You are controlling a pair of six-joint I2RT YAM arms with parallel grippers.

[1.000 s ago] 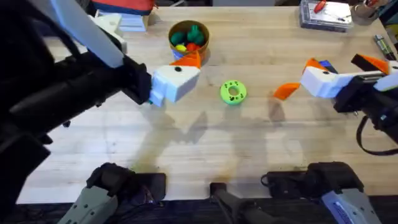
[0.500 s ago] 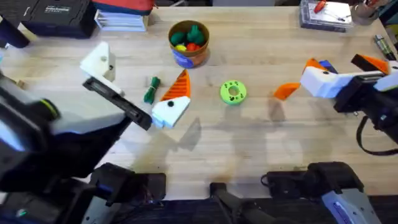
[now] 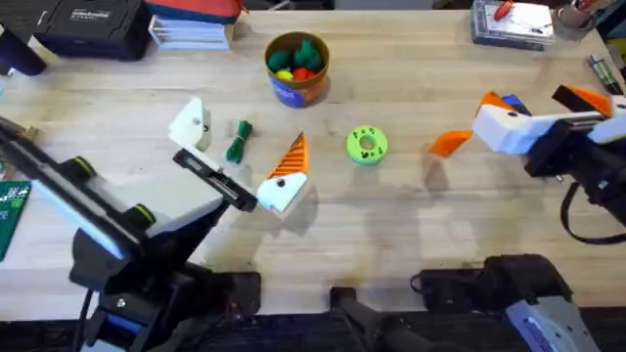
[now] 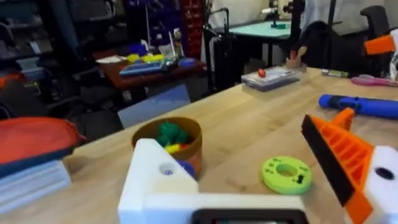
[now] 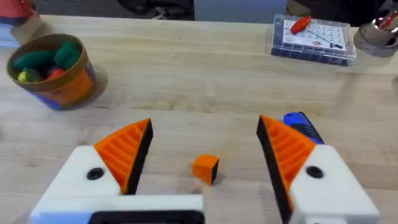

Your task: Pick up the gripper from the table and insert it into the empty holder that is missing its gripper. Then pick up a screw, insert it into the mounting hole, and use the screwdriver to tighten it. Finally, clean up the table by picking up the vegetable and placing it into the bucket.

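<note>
Overhead, the left gripper (image 3: 240, 161) spread mid-desk, the vegetable (image 3: 238, 142) between its fingers, the bucket (image 3: 296, 68) toward the far edge; the right wrist view shows the right gripper (image 5: 202, 152) spread beside the screwdriver (image 5: 303, 126)

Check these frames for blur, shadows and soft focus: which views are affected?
Overhead: the left arm close under the camera is soft; the bucket and green disc are crisp, with faint shadows on the table. Left wrist: the white finger block and the room behind are blurred. Right wrist: the orange pads are slightly soft, the bucket sharper.
</note>
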